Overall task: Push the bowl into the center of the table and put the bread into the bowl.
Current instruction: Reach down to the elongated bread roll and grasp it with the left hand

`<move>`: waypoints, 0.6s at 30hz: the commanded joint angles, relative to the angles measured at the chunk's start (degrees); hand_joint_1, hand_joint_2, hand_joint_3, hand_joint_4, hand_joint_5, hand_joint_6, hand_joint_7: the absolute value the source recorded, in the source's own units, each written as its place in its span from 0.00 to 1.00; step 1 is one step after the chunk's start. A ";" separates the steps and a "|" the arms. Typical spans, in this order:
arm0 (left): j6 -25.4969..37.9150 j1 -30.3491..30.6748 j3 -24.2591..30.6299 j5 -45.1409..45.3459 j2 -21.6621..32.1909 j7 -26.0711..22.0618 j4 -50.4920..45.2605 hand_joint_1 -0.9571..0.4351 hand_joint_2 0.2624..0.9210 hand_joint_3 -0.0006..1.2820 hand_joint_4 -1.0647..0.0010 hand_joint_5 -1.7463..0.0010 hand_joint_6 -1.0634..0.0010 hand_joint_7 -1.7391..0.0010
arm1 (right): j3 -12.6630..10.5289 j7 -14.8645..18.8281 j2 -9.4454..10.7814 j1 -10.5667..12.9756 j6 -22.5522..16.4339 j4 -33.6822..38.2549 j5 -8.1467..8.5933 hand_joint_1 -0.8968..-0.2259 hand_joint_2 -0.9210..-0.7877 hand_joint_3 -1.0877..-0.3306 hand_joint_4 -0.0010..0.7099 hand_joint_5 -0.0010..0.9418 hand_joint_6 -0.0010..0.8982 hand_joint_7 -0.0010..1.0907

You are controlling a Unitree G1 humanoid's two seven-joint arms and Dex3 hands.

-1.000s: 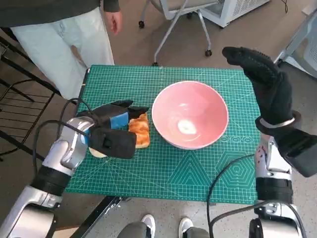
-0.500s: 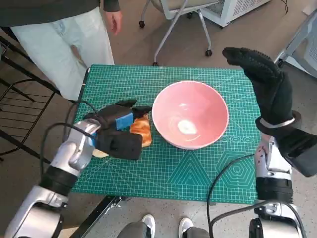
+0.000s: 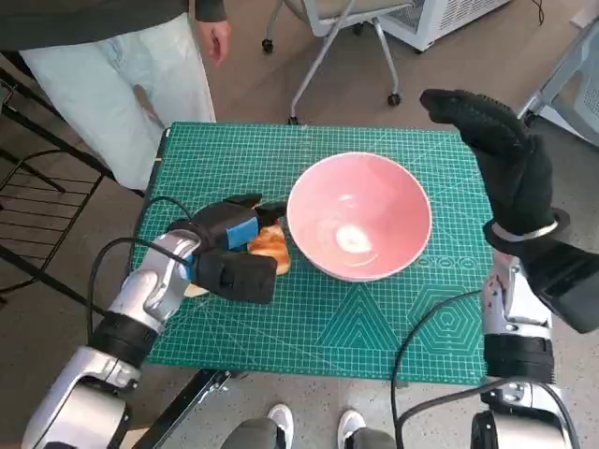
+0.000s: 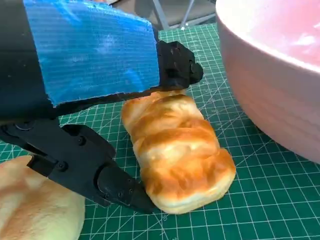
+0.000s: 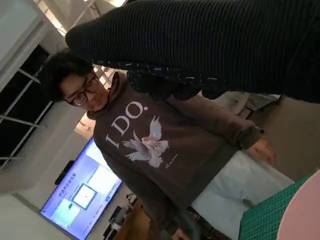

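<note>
The pink bowl [image 3: 358, 217] stands on the green cutting mat [image 3: 374, 327], slightly right of the middle; its wall [image 4: 280, 75] looms beside the bread in the left wrist view. The golden bread roll [image 3: 269, 249] lies on the mat just left of the bowl. My left hand [image 3: 229, 251] is open around the bread [image 4: 177, 150], one finger [image 4: 175, 70] on its far end and the thumb [image 4: 105, 177] against its near corner. My right hand [image 3: 496, 150] is raised above the table's right edge, fingers stretched out, holding nothing. Its glove [image 5: 200, 45] spans the right wrist view.
A second, paler piece of bread [image 4: 35, 205] lies by my left hand, near the mat's left edge [image 3: 192, 288]. A person [image 3: 122, 75] stands at the far left corner, seen too in the right wrist view [image 5: 150, 145]. An office chair base [image 3: 328, 56] is behind the table.
My left arm has swung right toward the bowl, and the hand has closed in on the bread, nudging it slightly. Bowl and right hand have not moved.
</note>
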 commanded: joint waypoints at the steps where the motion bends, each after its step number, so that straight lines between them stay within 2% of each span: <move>1: -0.82 -0.81 -1.20 0.92 -0.89 0.48 2.98 0.56 0.75 0.00 0.75 0.98 0.63 0.97 | -0.10 0.60 -0.24 0.67 0.80 -0.03 0.01 0.30 0.00 0.47 0.20 0.00 0.01 0.40; 9: -1.84 -1.91 -1.71 0.81 -1.53 1.55 5.85 0.63 0.79 0.01 0.62 0.98 0.50 0.97 | -0.17 0.77 -0.53 0.34 0.79 0.24 0.01 0.30 0.00 0.47 0.20 0.00 0.00 0.42; 12: -2.51 -2.20 -1.98 1.00 -1.47 2.18 6.61 0.65 0.84 0.01 0.50 0.97 0.39 0.96 | -0.25 0.96 -0.70 0.32 0.67 0.31 0.08 0.30 0.00 0.47 0.20 0.00 0.00 0.42; 14: -3.12 -2.23 -2.06 0.98 -1.31 2.60 6.93 0.67 0.87 0.01 0.41 0.90 0.31 0.94 | -0.30 1.07 -0.76 0.32 0.61 0.34 0.13 0.30 0.00 0.47 0.20 0.00 0.00 0.42; 15: -3.44 -2.24 -2.09 0.95 -1.23 2.80 7.06 0.68 0.92 0.01 0.36 0.65 0.31 0.76 | -0.33 1.12 -0.77 0.31 0.59 0.35 0.14 0.30 0.00 0.47 0.20 0.00 0.00 0.42; 16: -3.90 -2.21 -2.16 0.99 -1.05 3.06 7.14 0.68 0.92 0.01 0.36 0.65 0.31 0.76 | -0.34 1.13 -0.79 0.32 0.54 0.32 0.11 0.30 0.00 0.47 0.20 0.00 0.00 0.42; 17: -4.22 -2.18 -2.22 1.03 -0.93 3.24 7.17 0.68 0.94 0.01 0.34 0.53 0.31 0.65 | -0.36 1.15 -0.81 0.34 0.50 0.27 0.10 0.30 0.00 0.47 0.20 0.00 0.00 0.42; 18: -4.51 -2.16 -2.30 1.09 -0.75 3.27 7.15 0.68 0.95 0.01 0.33 0.48 0.31 0.62 | -0.38 1.19 -0.83 0.35 0.47 0.25 0.12 0.30 0.00 0.47 0.20 0.00 0.00 0.42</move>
